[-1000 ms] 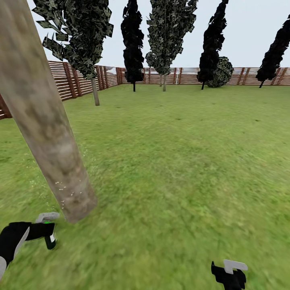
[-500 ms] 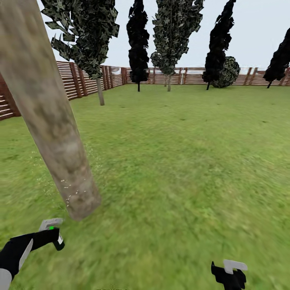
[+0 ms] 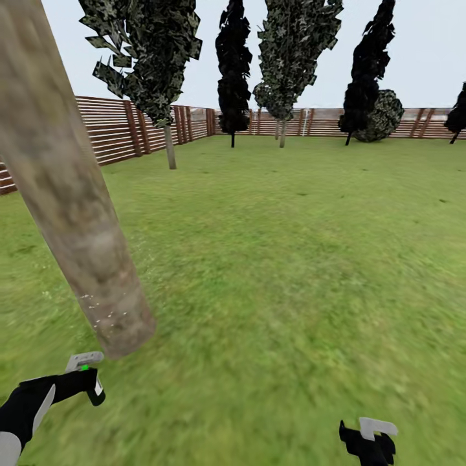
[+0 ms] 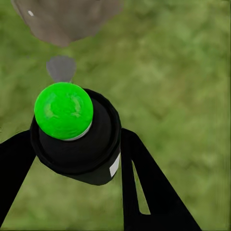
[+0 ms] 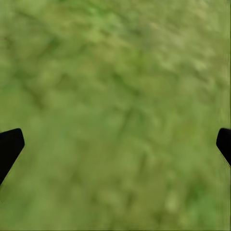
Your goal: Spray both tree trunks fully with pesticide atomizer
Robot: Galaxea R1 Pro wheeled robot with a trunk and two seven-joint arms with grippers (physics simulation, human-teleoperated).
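Green lawn (image 3: 291,272) all around, ringed by a brown slat fence (image 3: 110,129), with dark trees far off at the back. Big grey-tan tree trunk (image 3: 71,194) leaning up close on the left side, its foot speckled with tiny white drops. Pesticide atomizer (image 4: 74,132), black with a bright green cap, pinched tight in the left gripper (image 3: 87,378), nozzle pointed at the foot of the trunk, near it but not touching. Right gripper (image 5: 115,139) spread wide over bare grass, holding nothing. Since a second ago, whole view swung a bit, far trees slid to the right, left gripper dropped a little lower. Likely spraying low on this trunk now; second tree probably yet to do.
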